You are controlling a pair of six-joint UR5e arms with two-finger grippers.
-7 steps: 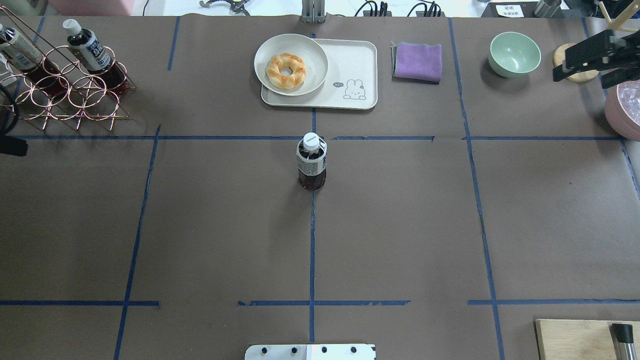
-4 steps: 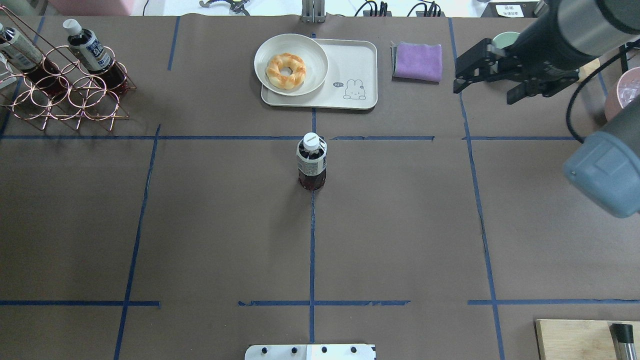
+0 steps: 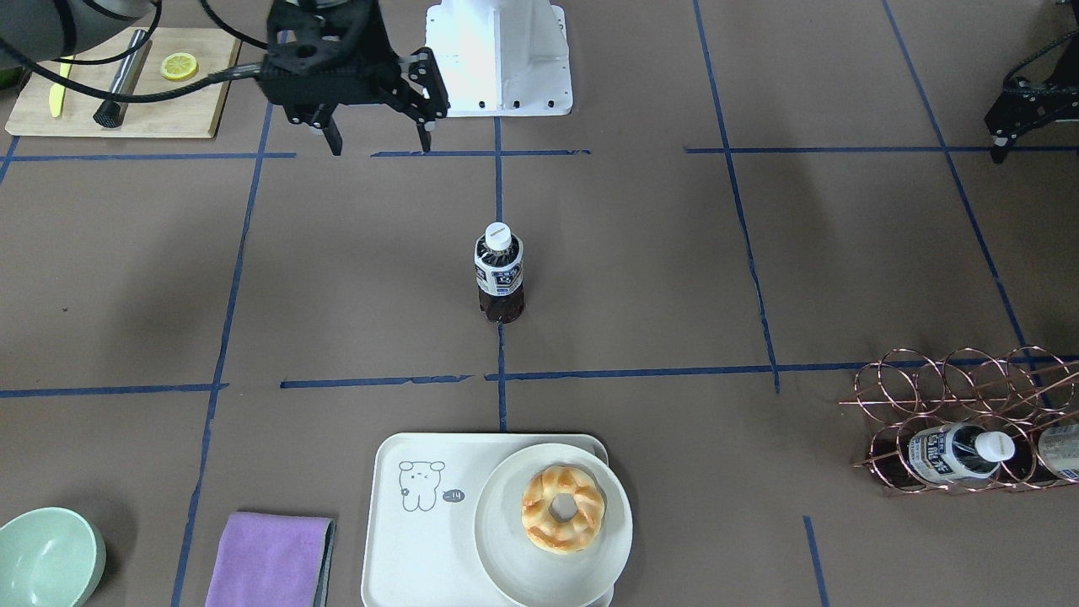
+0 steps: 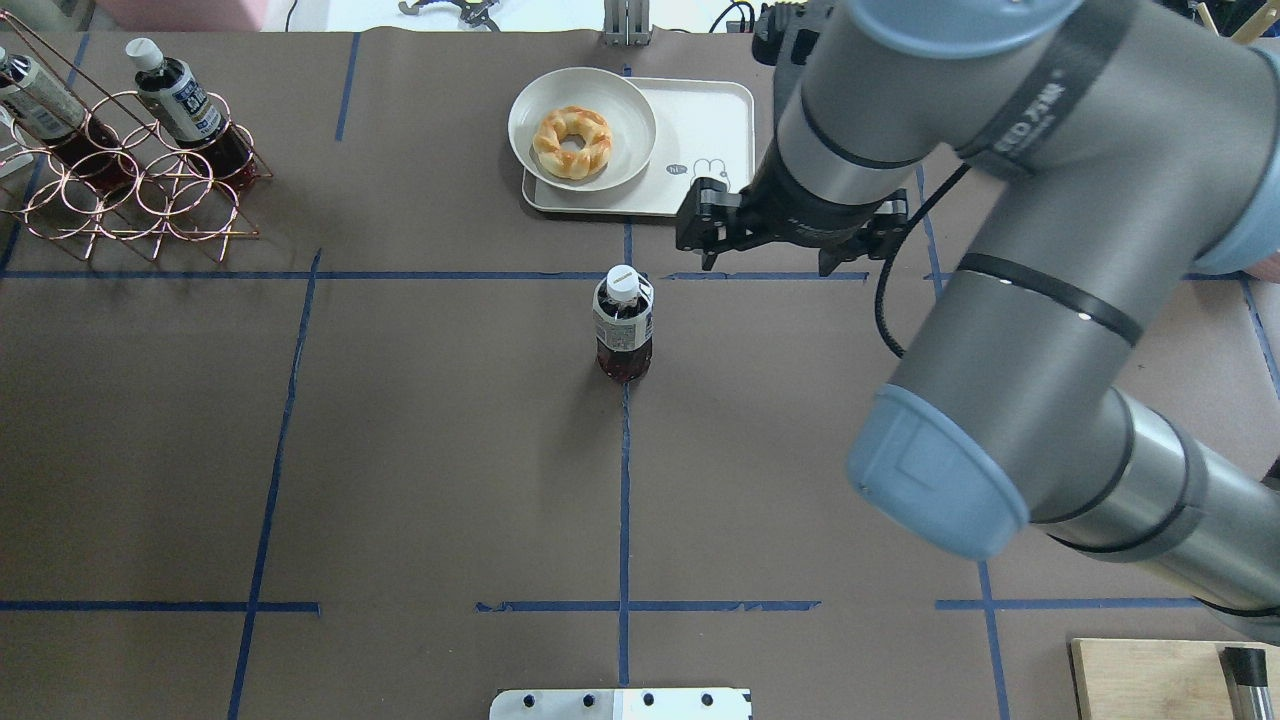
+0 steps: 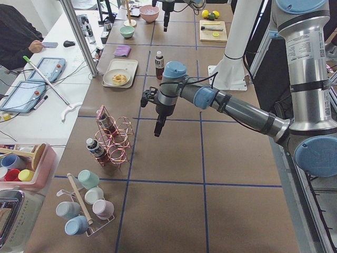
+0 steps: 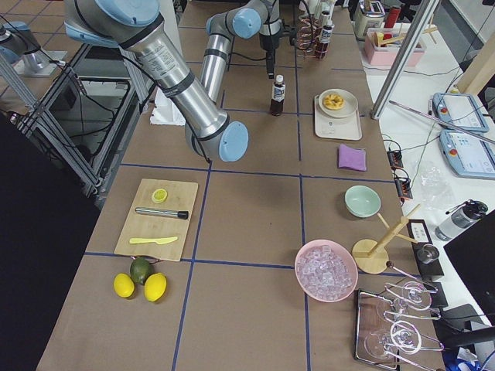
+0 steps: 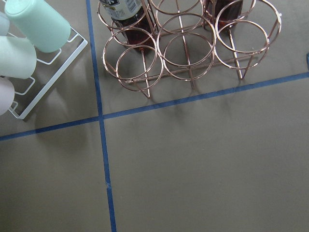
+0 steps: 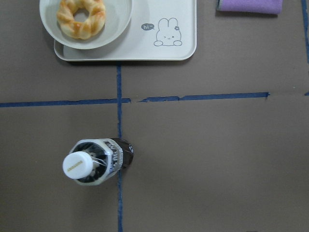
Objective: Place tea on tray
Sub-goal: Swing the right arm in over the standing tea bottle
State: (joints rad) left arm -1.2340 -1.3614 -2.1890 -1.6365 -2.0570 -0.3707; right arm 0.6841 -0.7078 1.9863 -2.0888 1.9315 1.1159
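Observation:
The tea (image 4: 622,325) is a small bottle of dark liquid with a white cap, standing upright at the table's middle; it also shows in the front view (image 3: 499,274) and the right wrist view (image 8: 96,162). The cream tray (image 4: 700,120) lies beyond it, half covered by a white plate with a doughnut (image 4: 572,140). My right gripper (image 4: 767,262) is open and empty, hovering right of the bottle by the tray's near right corner; it also shows in the front view (image 3: 379,142). My left gripper (image 3: 1011,118) is outside the overhead view; it is open.
A copper wire rack (image 4: 130,180) with two more bottles stands at the far left. A purple cloth (image 3: 270,561) and a green bowl (image 3: 46,556) lie right of the tray. A wooden cutting board (image 3: 118,84) is at the near right corner.
My right arm has swept in from the right edge to near the tray and bottle, gripper still open. The left gripper has left the overhead view. The bottle has not moved.

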